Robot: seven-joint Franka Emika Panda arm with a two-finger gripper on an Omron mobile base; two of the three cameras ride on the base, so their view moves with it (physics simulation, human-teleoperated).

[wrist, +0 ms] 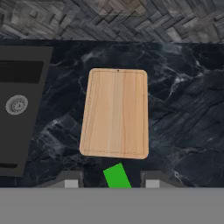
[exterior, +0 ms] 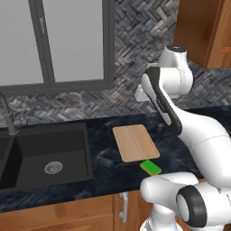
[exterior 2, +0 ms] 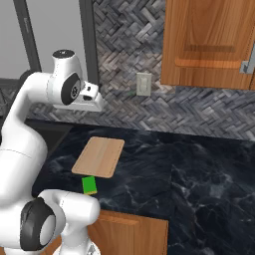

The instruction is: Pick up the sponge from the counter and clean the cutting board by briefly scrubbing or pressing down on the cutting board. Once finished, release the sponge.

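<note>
1. Pincer (wrist: 112, 183) hangs high over the black marbled bench (wrist: 183, 109), its two grey fingertips (wrist: 70, 181) standing apart at the bottom of the hand view with nothing between them; it grips nothing.
2. Sponge (wrist: 117, 176), a small green block, lies on the bench below the gap between the fingertips, turned slightly askew to the board's edge.
3. Board (wrist: 114, 113), a light tan wooden rectangle with rounded corners, lies flat on the bench just beyond the sponge, a thin strip of dark stone showing between the two.
4. From the left base view, the sponge (exterior: 150, 167) sits near the bench's front edge, at the board's (exterior: 135, 142) near right corner.
5. From the right base view, the sponge (exterior 2: 89, 185) lies just in front of the board (exterior 2: 99, 156), partly behind the robot's white body.
6. Sink (wrist: 19, 109), a matte black basin with a round metal drain, is set into the bench to the board's left.
7. Herringbone grey tile (exterior 2: 199, 112) backs the bench.
</note>
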